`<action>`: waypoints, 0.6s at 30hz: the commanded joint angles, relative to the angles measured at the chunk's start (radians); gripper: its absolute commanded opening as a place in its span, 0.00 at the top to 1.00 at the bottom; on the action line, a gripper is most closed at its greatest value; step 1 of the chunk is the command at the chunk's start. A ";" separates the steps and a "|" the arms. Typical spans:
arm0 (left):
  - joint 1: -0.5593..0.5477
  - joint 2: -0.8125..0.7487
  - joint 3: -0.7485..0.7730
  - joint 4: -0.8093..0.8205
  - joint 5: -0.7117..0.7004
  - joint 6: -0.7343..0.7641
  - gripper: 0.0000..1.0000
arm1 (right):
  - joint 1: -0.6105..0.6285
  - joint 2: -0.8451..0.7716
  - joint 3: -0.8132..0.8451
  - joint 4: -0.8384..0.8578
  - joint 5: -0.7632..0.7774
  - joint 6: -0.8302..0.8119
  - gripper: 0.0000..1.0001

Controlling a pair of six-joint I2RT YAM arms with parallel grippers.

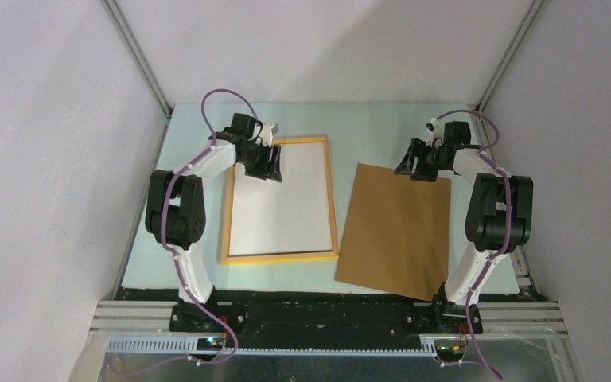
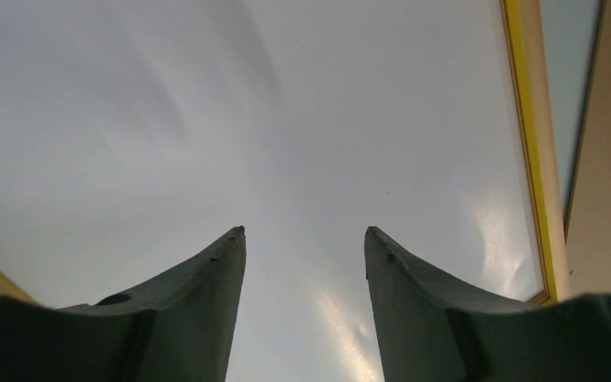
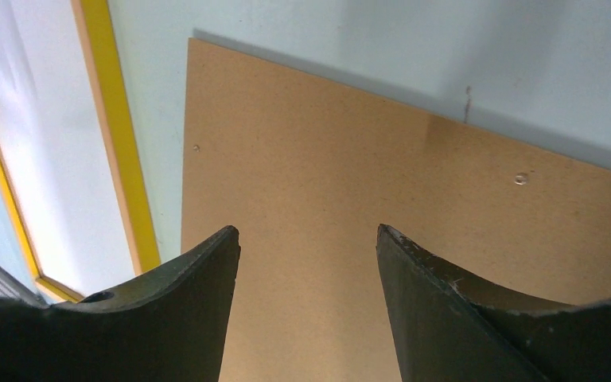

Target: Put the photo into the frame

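Top external view showed the frame (image 1: 280, 258) lying flat on the table (image 1: 366, 131) in the left half of the picture. A white sheet filled its opening. This sheet was judged to be the photo (image 1: 286, 203) lying print side down, since no flower print was visible. A brown backing board (image 1: 394, 235) lay flat to the right of the frame, near it but apart from it.

Handling, as judged:
- The photo was thin, light and flexible. The left wrist view showed sheen on its surface (image 2: 286, 119), so it was likely slippery and easy to crease.
- Lying flat inside the frame (image 2: 525, 143), it offered no free edge to grip. Pressing lightly on its face would suit better than pinching.
- The frame was stiff and light, and best gripped on a rail.

Arm pose:
- The left arm reached forward with its wrist turned down. The left gripper (image 1: 266, 163) sat over the upper left corner of the frame, jaws parted and empty above the sheet. There was no contact with the sheet.
- The right arm reached forward likewise. The right gripper (image 1: 414, 165) sat over the middle of the backing board's upper edge, jaws parted and grasping nothing.
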 commanded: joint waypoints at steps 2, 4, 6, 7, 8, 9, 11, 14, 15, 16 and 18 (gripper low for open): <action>-0.028 0.032 0.017 0.040 0.020 0.007 0.38 | -0.009 -0.065 0.003 -0.021 0.046 -0.061 0.32; -0.035 0.049 0.018 0.047 0.018 0.007 0.38 | -0.010 -0.069 0.003 -0.033 0.049 -0.072 0.32; -0.036 0.064 0.016 0.054 0.018 -0.016 0.38 | -0.011 -0.070 0.003 -0.043 0.048 -0.078 0.32; -0.036 0.070 0.015 0.059 0.018 -0.021 0.38 | -0.011 -0.073 0.003 -0.048 0.048 -0.082 0.32; -0.036 0.078 0.011 0.061 0.019 -0.030 0.38 | -0.011 -0.073 0.003 -0.051 0.049 -0.083 0.32; -0.036 0.082 0.008 0.068 0.021 -0.033 0.38 | -0.011 -0.074 0.003 -0.054 0.051 -0.085 0.32; -0.036 0.090 -0.005 0.077 0.022 -0.039 0.38 | -0.013 -0.076 0.003 -0.057 0.050 -0.086 0.32; -0.036 0.091 -0.022 0.088 0.014 -0.041 0.38 | -0.016 -0.077 0.003 -0.059 0.049 -0.085 0.32; -0.036 0.089 -0.025 0.091 0.012 -0.041 0.38 | -0.018 -0.078 0.003 -0.058 0.044 -0.085 0.32; -0.037 0.088 -0.027 0.092 0.009 -0.041 0.38 | -0.020 -0.078 -0.002 -0.056 0.044 -0.084 0.32; -0.036 0.086 -0.029 0.094 0.006 -0.042 0.38 | -0.022 -0.077 -0.008 -0.051 0.041 -0.084 0.32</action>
